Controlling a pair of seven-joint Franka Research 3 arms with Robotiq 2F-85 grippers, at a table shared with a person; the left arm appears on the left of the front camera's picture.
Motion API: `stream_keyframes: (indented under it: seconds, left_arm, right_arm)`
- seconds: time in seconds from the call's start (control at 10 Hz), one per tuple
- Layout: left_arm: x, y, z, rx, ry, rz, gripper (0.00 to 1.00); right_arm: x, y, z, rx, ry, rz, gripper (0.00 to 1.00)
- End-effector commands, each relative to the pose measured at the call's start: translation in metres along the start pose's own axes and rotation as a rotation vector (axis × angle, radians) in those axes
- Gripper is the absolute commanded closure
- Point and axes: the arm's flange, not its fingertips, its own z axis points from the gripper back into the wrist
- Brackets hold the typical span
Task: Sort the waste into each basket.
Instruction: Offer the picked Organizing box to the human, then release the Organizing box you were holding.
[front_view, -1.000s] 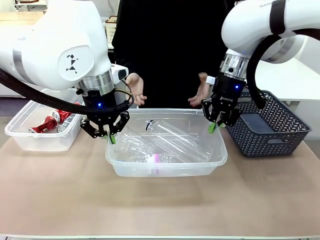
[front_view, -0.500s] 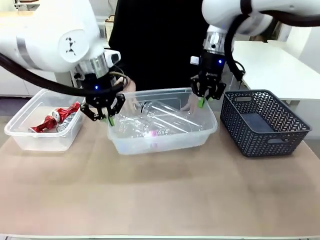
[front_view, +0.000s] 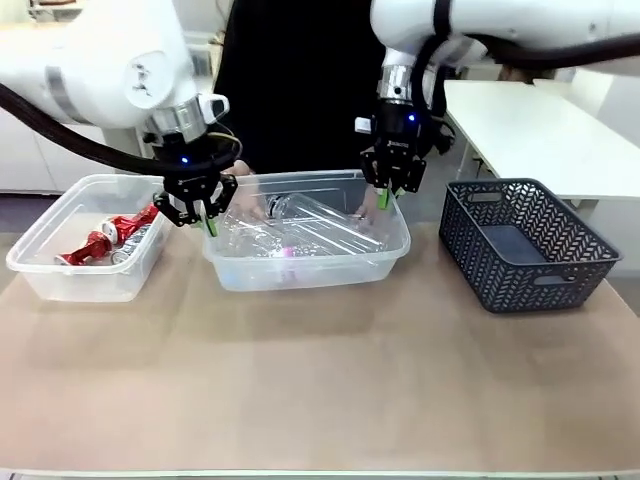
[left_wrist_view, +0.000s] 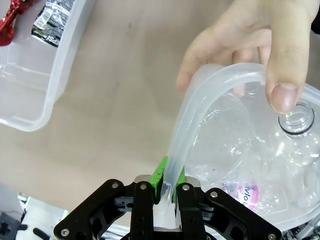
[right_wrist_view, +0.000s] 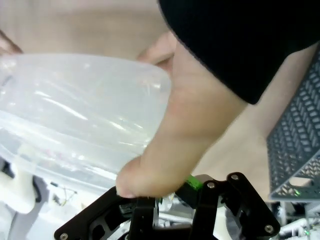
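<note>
The middle clear basket (front_view: 305, 262) holds several see-through plastic bottles (front_view: 320, 225). My left gripper (front_view: 207, 215) is shut on the rim at its left end, and the green pads (left_wrist_view: 161, 173) pinch the rolled rim (left_wrist_view: 200, 100). On the right end, my right gripper (front_view: 383, 195) is shut on the rim. The person's hands grip the far corners: one hand (left_wrist_view: 250, 45) lies beside a bottle neck (left_wrist_view: 295, 119), the other hand (right_wrist_view: 175, 145) covers the rim just above my right gripper (right_wrist_view: 170, 202). A second clear basket (front_view: 40, 275) at the left holds red-and-silver cans (front_view: 110, 238).
A dark grey-blue basket (front_view: 530, 245) with herringbone walls stands at the right, close to the middle basket's end. The person in black (front_view: 300, 90) stands at the far side. The brown table (front_view: 320, 390) is bare in front.
Both arms have carried the middle basket away from me toward the person, and the person's hands have come onto its far corners. The left basket and the dark basket have stayed put.
</note>
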Motion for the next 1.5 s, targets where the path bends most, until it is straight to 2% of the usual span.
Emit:
stream_keyframes:
  seconds: [0.0,0.9,1.0,1.1,1.2,1.3,1.4]
  left_arm:
    - [-0.011,-0.003,0.008,-0.021,-0.024,0.005,0.94]
    - [-0.011,-0.003,0.008,-0.021,-0.024,0.005,0.94]
    - [-0.008,-0.004,0.005,-0.001,-0.010,-0.016,0.80]
    - [-0.009,-0.007,0.011,-0.008,-0.031,-0.027,0.35]
    - [-0.011,-0.007,0.014,-0.009,-0.043,-0.026,0.22]
    - [-0.013,-0.006,0.017,-0.016,-0.057,-0.009,0.00]
    - [-0.015,-0.004,0.019,-0.030,-0.071,0.004,0.00]
  right_arm:
    - [-0.006,0.000,0.006,0.021,-0.035,0.001,0.94]
    - [-0.006,0.000,0.006,0.021,-0.035,0.001,0.94]
    - [-0.001,-0.003,0.009,0.001,-0.018,-0.006,0.94]
    - [-0.007,-0.001,0.008,0.013,-0.078,-0.021,0.41]
    - [-0.014,-0.003,0.008,0.035,-0.115,-0.021,0.41]
    - [-0.021,-0.007,0.007,0.057,-0.152,-0.053,0.00]
    - [-0.027,-0.010,0.007,0.073,-0.191,-0.064,0.37]
